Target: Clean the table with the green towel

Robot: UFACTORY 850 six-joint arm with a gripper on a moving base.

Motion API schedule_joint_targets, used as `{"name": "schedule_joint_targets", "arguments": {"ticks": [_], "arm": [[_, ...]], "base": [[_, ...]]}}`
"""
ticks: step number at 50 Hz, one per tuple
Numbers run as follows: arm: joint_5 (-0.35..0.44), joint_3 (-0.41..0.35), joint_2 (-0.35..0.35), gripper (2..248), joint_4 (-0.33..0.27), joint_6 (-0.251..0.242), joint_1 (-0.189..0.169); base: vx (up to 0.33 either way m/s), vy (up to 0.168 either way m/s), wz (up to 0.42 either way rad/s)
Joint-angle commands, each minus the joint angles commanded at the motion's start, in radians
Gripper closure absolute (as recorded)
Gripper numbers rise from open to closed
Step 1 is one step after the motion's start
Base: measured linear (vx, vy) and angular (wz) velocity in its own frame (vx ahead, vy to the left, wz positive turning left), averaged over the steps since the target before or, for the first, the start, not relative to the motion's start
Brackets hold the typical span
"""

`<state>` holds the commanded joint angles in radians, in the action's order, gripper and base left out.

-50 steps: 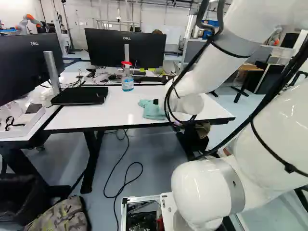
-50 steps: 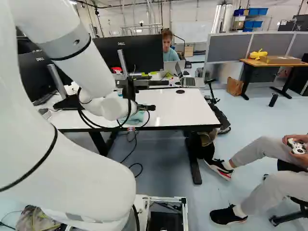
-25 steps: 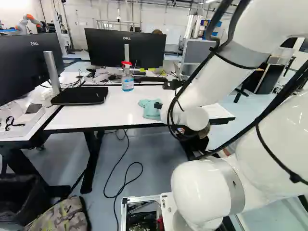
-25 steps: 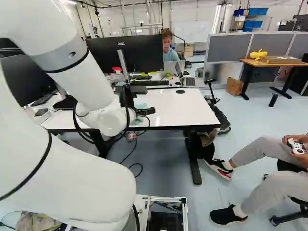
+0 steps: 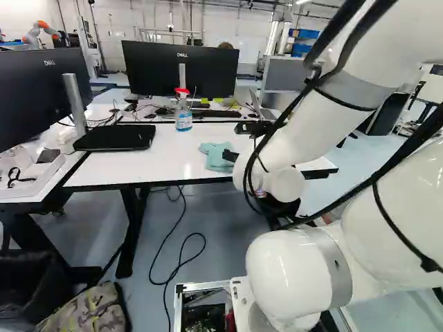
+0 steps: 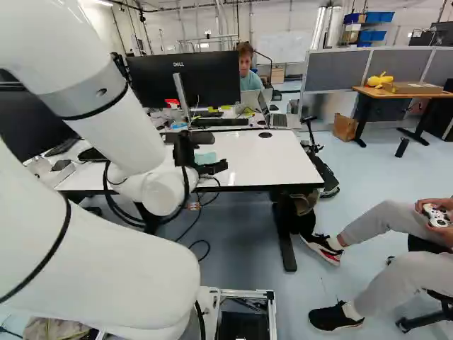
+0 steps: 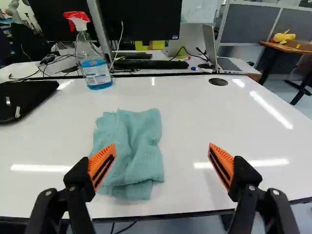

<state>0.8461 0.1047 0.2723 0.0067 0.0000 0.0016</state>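
Expect soft, light, limp towel (image 7: pixel 134 153) on worktop (image 7: pixel 195 107), best pinched across its folded middle, with pincer (image 7: pixel 162 145) spread wide.

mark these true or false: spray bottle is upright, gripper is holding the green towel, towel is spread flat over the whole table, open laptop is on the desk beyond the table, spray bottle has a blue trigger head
1. The spray bottle stands upright. True.
2. The gripper is holding the green towel. False: its fingers are wide apart, and the towel lies on the table ungripped.
3. The towel is spread flat over the whole table. False: it lies folded and rumpled on a small part of it.
4. The open laptop is on the desk beyond the table. True.
5. The spray bottle has a blue trigger head. False: the trigger head is red and white.
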Motion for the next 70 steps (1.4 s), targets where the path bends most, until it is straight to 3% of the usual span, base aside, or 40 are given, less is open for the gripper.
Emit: {"name": "schedule_joint_targets", "arguments": {"ticks": [70], "arm": [[0.027, -0.017, 0.007, 3, -0.007, 0.000, -0.002]], "base": [[0.000, 0.000, 0.000]]}}
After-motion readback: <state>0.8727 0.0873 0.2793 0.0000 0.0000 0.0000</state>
